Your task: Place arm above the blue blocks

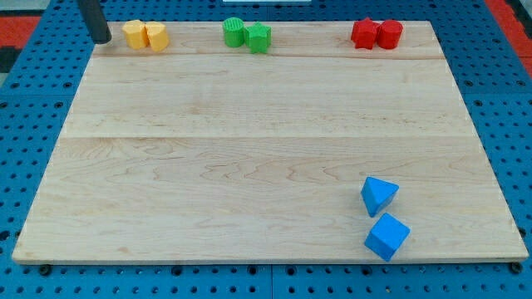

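Gripperless, my tip [100, 39] rests at the desk's [249, 149] top-left corner beside the yellow blocks [145, 36], far from both blue blocks [382, 218].

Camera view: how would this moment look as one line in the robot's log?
my tip: view's top left, beside yellow blocks | blue blocks: bottom right, far away | green blocks, red blocks: top edge | status: not yet there

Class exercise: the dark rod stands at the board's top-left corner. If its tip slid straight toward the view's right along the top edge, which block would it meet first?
Most likely the yellow blocks, which sit just right of my tip.
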Available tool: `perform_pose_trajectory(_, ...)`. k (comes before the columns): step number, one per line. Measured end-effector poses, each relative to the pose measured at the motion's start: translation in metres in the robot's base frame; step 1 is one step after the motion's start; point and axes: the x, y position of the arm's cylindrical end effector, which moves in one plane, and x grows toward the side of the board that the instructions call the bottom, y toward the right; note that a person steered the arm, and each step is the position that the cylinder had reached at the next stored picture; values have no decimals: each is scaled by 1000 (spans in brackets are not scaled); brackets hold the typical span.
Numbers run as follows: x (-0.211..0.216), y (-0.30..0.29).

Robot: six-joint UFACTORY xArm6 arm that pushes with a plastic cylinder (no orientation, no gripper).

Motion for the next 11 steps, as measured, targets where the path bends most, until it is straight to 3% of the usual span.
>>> perform_pose_trajectory(6,0,-10)
perform_pose_trajectory(7,44,-8)
perform_pose_trajectory(8,99,27)
perform_pose_trajectory(9,110,87)
perform_pose_trajectory(11,151,350)
